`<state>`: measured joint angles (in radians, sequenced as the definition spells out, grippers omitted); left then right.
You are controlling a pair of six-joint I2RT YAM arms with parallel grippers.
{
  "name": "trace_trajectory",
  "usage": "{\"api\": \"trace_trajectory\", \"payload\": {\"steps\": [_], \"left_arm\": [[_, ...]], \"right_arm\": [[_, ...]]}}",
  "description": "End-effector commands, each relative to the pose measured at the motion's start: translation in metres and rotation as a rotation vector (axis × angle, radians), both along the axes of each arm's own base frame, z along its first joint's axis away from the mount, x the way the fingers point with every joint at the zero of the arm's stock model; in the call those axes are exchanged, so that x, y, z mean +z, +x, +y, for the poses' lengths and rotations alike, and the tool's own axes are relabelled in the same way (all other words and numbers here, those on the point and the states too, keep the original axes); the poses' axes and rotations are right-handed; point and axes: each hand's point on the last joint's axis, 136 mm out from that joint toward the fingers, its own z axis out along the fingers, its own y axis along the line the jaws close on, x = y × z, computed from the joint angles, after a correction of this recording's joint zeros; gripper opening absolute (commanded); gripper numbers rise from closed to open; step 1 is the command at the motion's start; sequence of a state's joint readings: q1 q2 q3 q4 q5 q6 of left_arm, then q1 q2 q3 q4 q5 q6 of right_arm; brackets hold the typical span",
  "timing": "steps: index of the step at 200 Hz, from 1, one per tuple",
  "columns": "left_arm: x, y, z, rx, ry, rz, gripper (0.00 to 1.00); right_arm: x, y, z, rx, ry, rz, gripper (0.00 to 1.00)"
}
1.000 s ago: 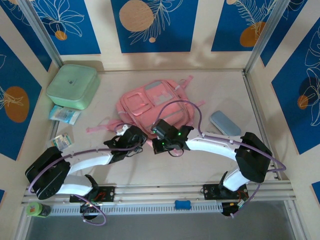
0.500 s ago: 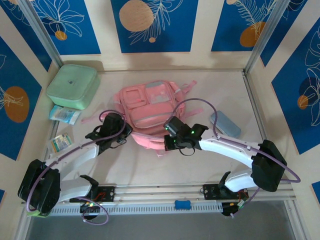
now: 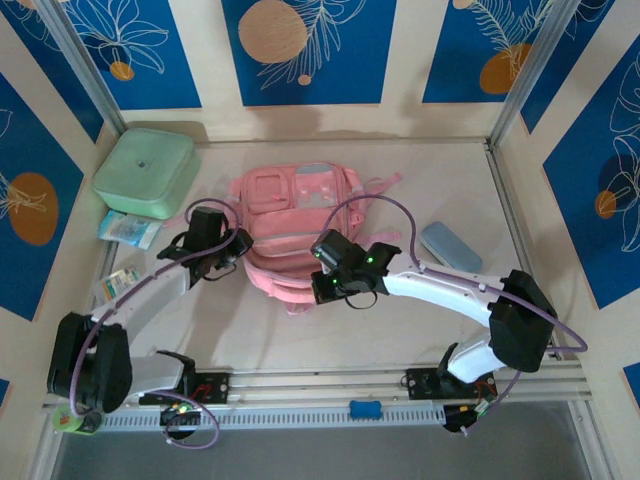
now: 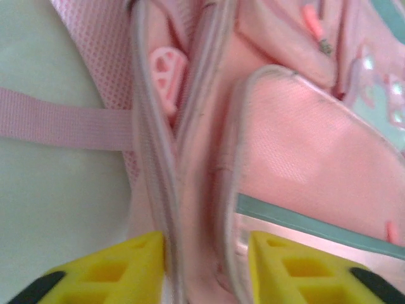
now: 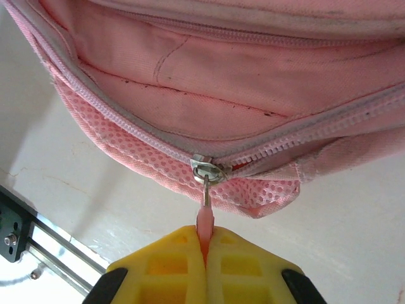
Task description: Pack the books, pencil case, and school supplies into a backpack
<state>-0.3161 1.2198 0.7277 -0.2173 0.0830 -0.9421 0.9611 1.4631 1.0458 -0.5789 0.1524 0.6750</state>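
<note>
Mostly smooth fabric backpack (image 3: 290, 200), slim zipper pull (image 5: 205, 218)

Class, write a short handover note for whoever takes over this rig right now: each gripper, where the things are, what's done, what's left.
Left gripper: open, fingers either side of a side edge of the backpack.
Right gripper: shut on the zipper pull at the backpack's near edge.
Pencil case: on the table, right of the backpack.
Packets: on the table, to the left.
Done: zipper pull gripped.
Left: open the zip, then pack everything.
</note>
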Motion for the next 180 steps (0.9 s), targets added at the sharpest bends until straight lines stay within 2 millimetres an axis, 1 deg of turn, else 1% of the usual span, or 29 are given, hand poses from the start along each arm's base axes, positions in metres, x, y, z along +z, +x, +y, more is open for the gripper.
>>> {"api": "trace_trajectory", "payload": {"steps": [1, 4, 12, 19, 39, 53, 67, 76, 97, 119, 128, 138, 145, 159, 180], "left_arm": [[0.017, -0.022, -0.014, 0.013, -0.126, -0.017, 0.47], [0.015, -0.026, -0.019, 0.021, -0.167, -0.004, 0.47], [0.019, -0.032, -0.036, 0.003, -0.285, -0.021, 0.49], [0.021, -0.039, -0.045, 0.01, -0.333, -0.027, 0.52], [0.025, -0.061, -0.054, 0.062, -0.267, -0.032, 0.56], [0.022, -0.071, -0.067, 0.09, -0.303, -0.019, 0.57], [0.015, -0.076, -0.077, 0.126, -0.343, 0.001, 0.57], [0.011, -0.079, -0.082, 0.147, -0.336, 0.003, 0.58], [0.002, -0.079, -0.092, 0.162, -0.316, 0.039, 0.62], [-0.007, -0.073, -0.095, 0.192, -0.315, 0.025, 0.62], [-0.015, -0.074, -0.094, 0.206, -0.3, 0.046, 0.62], [-0.018, -0.073, -0.095, 0.208, -0.285, 0.058, 0.62], [-0.024, -0.075, -0.094, 0.216, -0.257, 0.078, 0.59], [-0.034, -0.076, -0.092, 0.235, -0.222, 0.106, 0.49], [-0.051, -0.082, -0.089, 0.253, -0.193, 0.152, 0.48]], "right_arm": [[0.004, -0.007, 0.015, 0.03, 0.059, 0.03, 0.0], [0.004, -0.007, 0.015, 0.031, 0.059, 0.028, 0.0], [0.002, -0.008, 0.015, 0.033, 0.054, 0.027, 0.0], [0.0, -0.008, 0.015, 0.033, 0.044, 0.024, 0.0], [-0.002, -0.007, 0.011, 0.02, 0.023, 0.009, 0.0], [-0.004, -0.006, 0.009, 0.01, 0.02, 0.005, 0.0], [-0.005, -0.007, 0.01, 0.012, 0.02, 0.004, 0.0], [-0.006, -0.007, 0.009, 0.011, 0.017, 0.005, 0.0], [-0.008, -0.007, 0.009, 0.008, 0.011, 0.009, 0.0], [-0.007, -0.006, 0.009, 0.003, 0.019, -0.005, 0.0], [-0.009, -0.006, 0.008, 0.001, 0.016, -0.006, 0.0], [-0.01, -0.006, 0.01, 0.001, 0.016, -0.005, 0.0], [-0.011, -0.005, 0.01, 0.0, 0.014, -0.003, 0.0], [-0.013, -0.005, 0.012, 0.0, 0.013, 0.0, 0.0], [-0.014, -0.003, 0.014, 0.002, 0.013, 0.005, 0.0]]}}
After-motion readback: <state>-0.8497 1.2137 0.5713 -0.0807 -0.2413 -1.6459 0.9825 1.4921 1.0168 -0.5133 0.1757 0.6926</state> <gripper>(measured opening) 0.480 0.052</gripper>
